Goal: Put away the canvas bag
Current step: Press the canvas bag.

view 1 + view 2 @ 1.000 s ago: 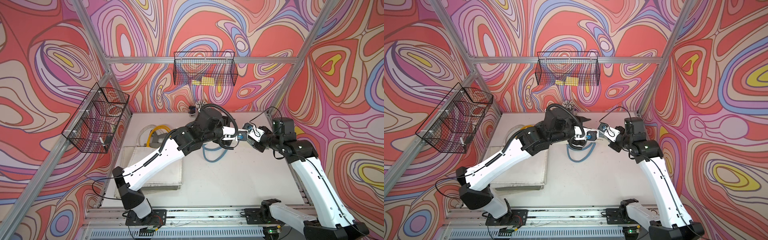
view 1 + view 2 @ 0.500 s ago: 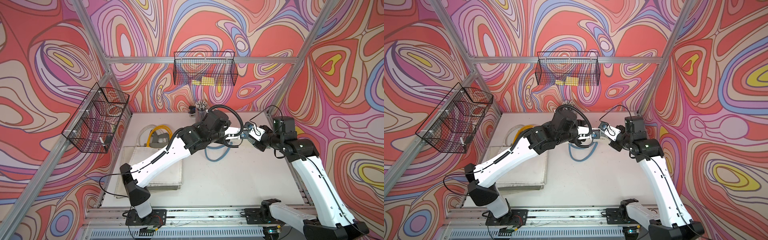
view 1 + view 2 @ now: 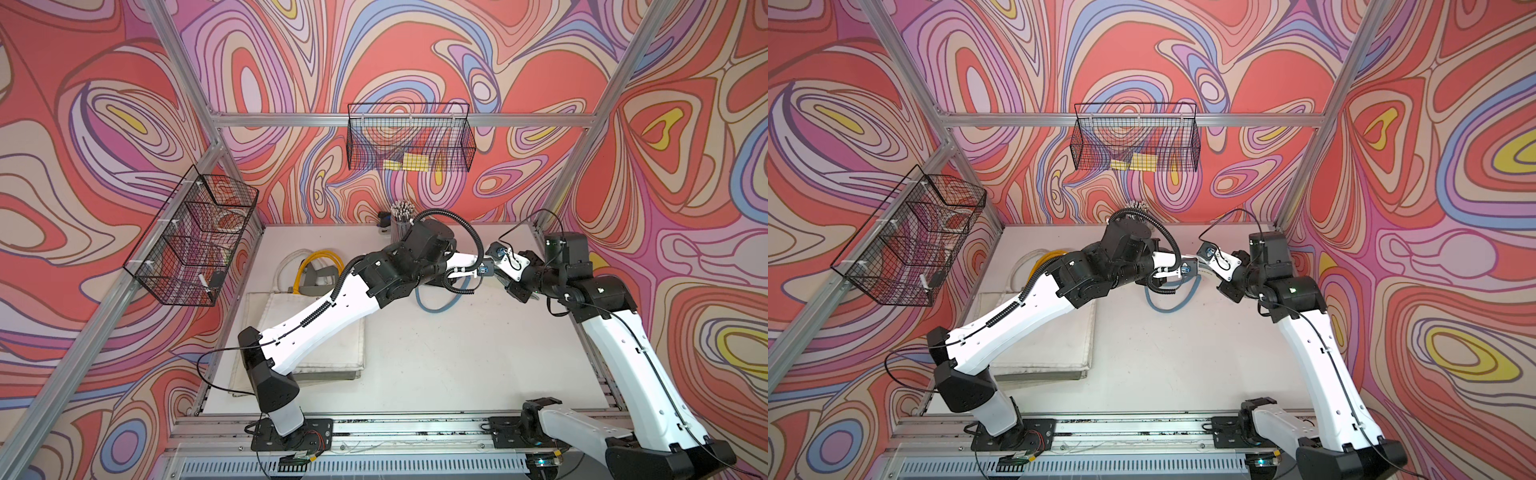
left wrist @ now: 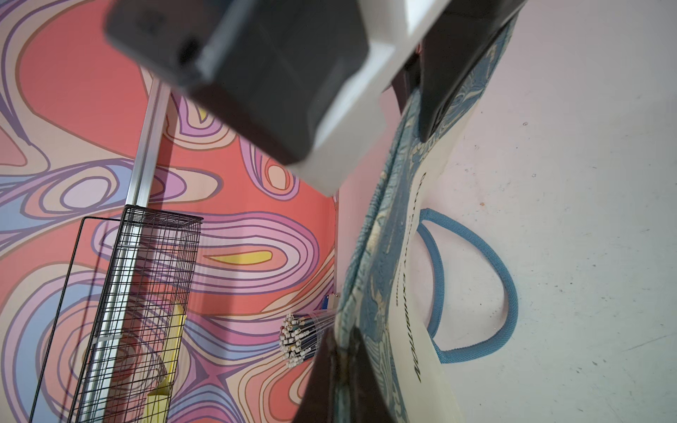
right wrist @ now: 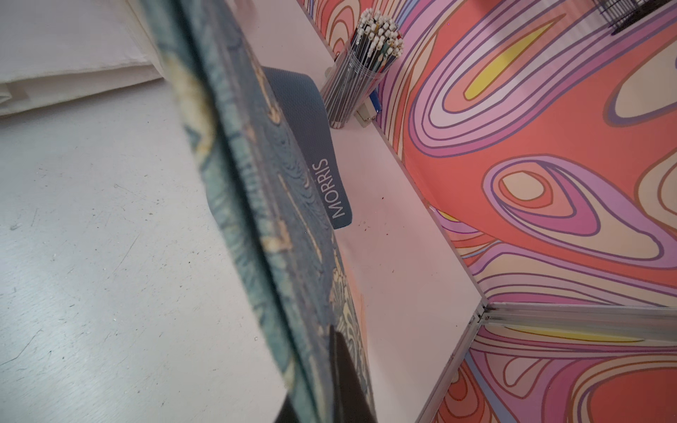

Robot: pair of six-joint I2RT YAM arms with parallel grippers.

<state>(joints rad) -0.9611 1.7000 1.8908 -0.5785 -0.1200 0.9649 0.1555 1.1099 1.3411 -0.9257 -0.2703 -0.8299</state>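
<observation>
Roughly left to right, in both top views.

- Side basket (image 3: 195, 243), hung on the left wall, divided into compartments. A possible home for the bag, though nothing marks it as such.
- Cream tote (image 3: 332, 353) lies folded flat on the desk (image 3: 457, 365) under the left arm. Nothing grips it.
- Pencil cup (image 3: 401, 216) stands at the back edge. Above it hangs the back basket (image 3: 409, 141) with yellow items inside.
- Left fingers (image 4: 318, 388) are pinched closed on the top hem of the canvas bag (image 4: 384, 256), the blue-patterned one.
- The bag stands on edge above mid-desk, between the two arms. Held by its hem, it hangs as a flat panel and does not slump.
- Its blue handle (image 4: 509, 293) sags in a loop onto the desk, slack because the hold is on the hem.
- Right fingers (image 5: 344, 381) sit at the same hem, just beside the left pair. The wrist view is too close and blurred to tell whether they clamp the cloth or merely flank it.
- Two holds close together read as a handover or a re-grip, perhaps before the bag goes to a basket.
</observation>
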